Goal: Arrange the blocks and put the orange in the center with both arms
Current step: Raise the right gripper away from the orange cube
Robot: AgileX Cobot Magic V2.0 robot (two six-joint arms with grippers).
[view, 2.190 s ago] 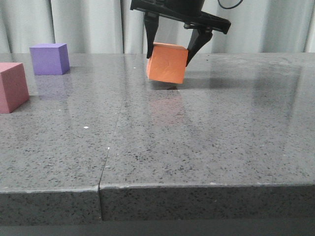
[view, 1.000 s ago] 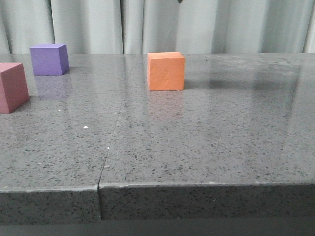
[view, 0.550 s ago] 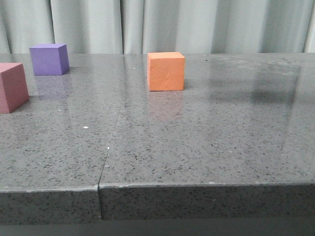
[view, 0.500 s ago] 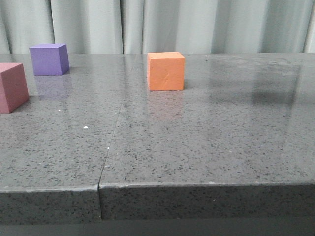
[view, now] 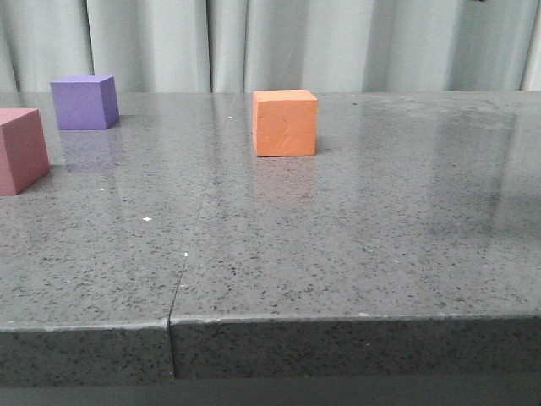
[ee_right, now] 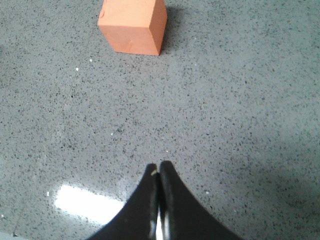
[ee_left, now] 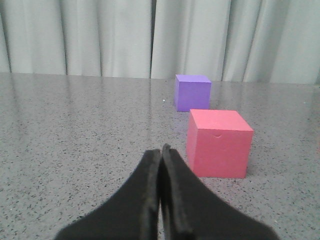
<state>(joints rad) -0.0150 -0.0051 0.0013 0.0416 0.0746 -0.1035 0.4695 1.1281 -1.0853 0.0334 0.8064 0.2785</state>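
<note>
The orange cube [view: 286,123] stands alone on the grey stone table [view: 338,254], mid-table toward the back. A purple cube [view: 84,101] sits at the far left and a pinkish-red cube [view: 20,150] nearer at the left edge. Neither arm shows in the front view. In the left wrist view my left gripper [ee_left: 161,149] is shut and empty, low over the table, with the pinkish-red cube [ee_left: 218,144] just beyond it to one side and the purple cube [ee_left: 192,92] behind. My right gripper [ee_right: 159,166] is shut and empty, raised above the table, well back from the orange cube [ee_right: 133,26].
A seam [view: 193,245] runs across the tabletop from front to back, left of the orange cube. Pale curtains [view: 270,42] hang behind the table. The table's front edge [view: 338,320] is close to the camera.
The right gripper held the orange cube tilted above the table, then let it go and rose out of the front view. The cube now rests flat on the table.
</note>
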